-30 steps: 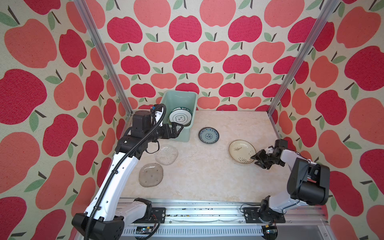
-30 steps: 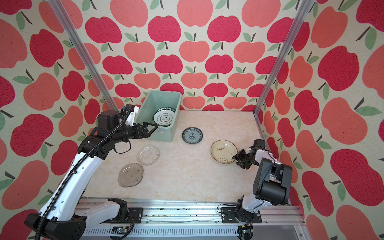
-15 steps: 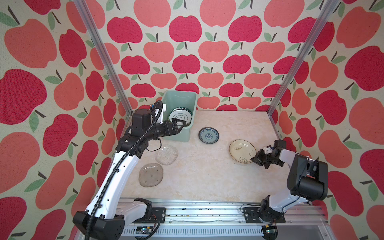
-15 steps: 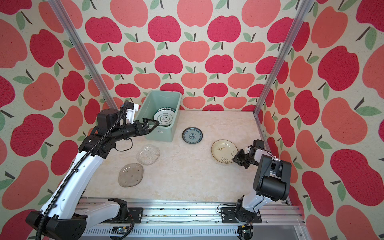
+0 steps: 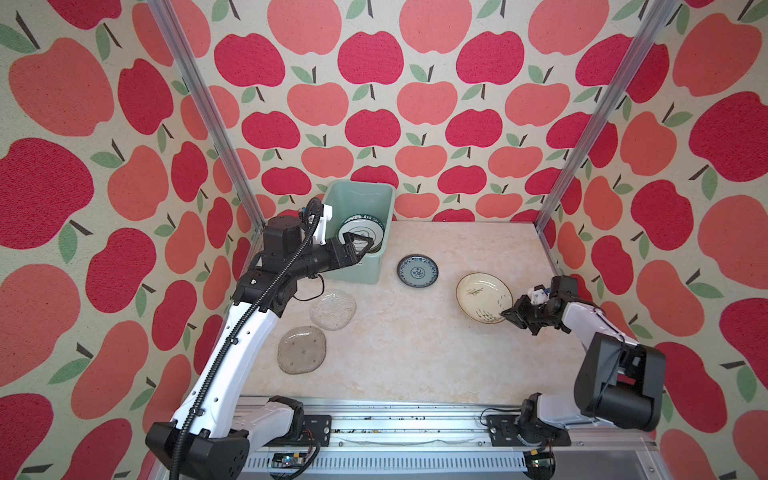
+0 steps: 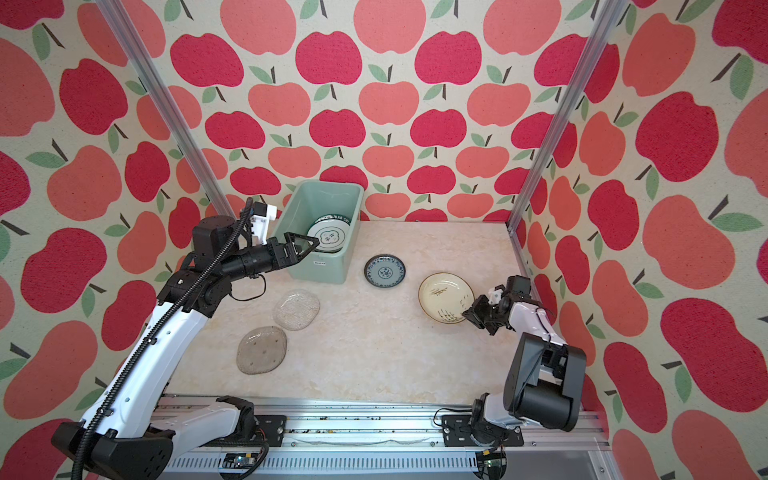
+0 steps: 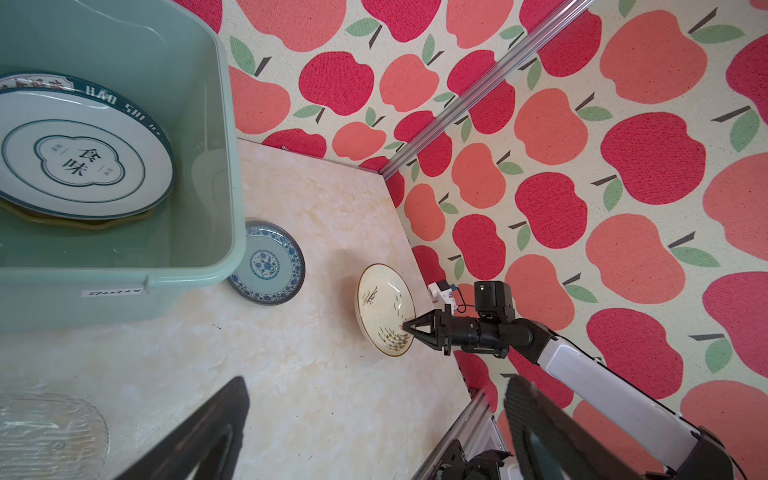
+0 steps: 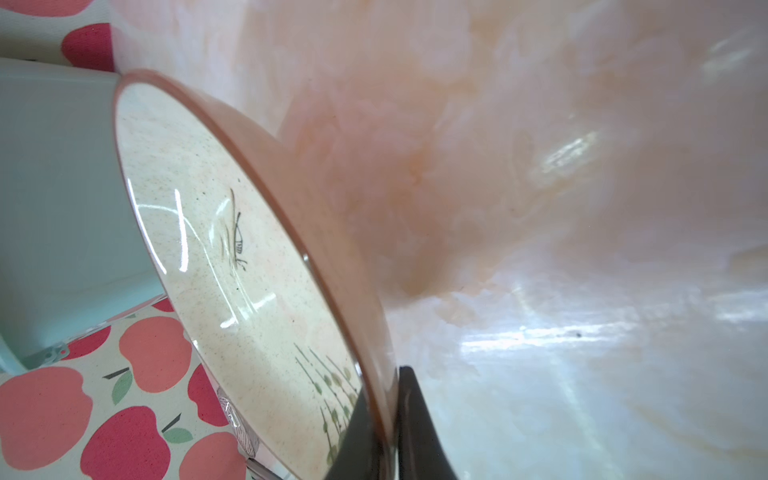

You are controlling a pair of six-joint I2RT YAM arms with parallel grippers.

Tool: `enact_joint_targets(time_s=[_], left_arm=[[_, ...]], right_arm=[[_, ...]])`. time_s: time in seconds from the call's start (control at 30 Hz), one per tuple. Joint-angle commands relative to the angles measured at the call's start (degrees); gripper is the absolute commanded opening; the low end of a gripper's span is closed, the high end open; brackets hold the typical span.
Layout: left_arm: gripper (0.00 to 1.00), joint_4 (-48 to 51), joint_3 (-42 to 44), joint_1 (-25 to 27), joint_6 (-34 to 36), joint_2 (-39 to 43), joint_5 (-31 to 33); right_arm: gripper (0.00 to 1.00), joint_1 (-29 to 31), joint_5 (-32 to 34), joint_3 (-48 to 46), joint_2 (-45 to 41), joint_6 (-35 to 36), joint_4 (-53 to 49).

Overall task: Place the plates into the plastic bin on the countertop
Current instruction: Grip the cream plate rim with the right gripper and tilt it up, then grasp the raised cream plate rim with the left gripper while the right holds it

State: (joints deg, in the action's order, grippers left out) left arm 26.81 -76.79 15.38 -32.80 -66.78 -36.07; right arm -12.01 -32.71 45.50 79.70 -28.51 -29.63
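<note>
Right hand (image 5: 506,312) now closed, cream plate (image 5: 482,299) rim pinched

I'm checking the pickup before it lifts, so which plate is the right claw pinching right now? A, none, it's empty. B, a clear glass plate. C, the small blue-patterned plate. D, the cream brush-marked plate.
D: the right claw is shut on the rim of the cream brush-marked plate, and the right wrist view shows that rim pinched between its fingers.
</note>
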Motion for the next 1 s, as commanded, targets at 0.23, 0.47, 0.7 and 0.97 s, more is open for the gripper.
enact_joint_targets(time_s=[0.23, 0.47, 0.7, 0.97], left_arm=[[0.95, 9.2, -2.62, 0.59, -0.81, -5.86, -3.47], [0.93, 8.76, -2.82, 5.15, 0.04, -8.34, -2.24], [0.9, 10.05, -6.41, 12.29, 2.71, -13.4, 1.39], [0.81, 9.77, -8.51, 17.01, 3.9, -18.56, 5.02]], right_arm=[[0.0, 13.47, -10.16, 10.36, -8.71, -4.75, -2.82], [0.0, 23.88, -9.53, 18.18, -9.1, -5.93, -6.66], [0.0, 30.03, -9.47, 21.47, -9.02, -6.47, -7.53], [0.0, 32.7, -10.51, 21.81, -9.78, -7.05, -7.53]])
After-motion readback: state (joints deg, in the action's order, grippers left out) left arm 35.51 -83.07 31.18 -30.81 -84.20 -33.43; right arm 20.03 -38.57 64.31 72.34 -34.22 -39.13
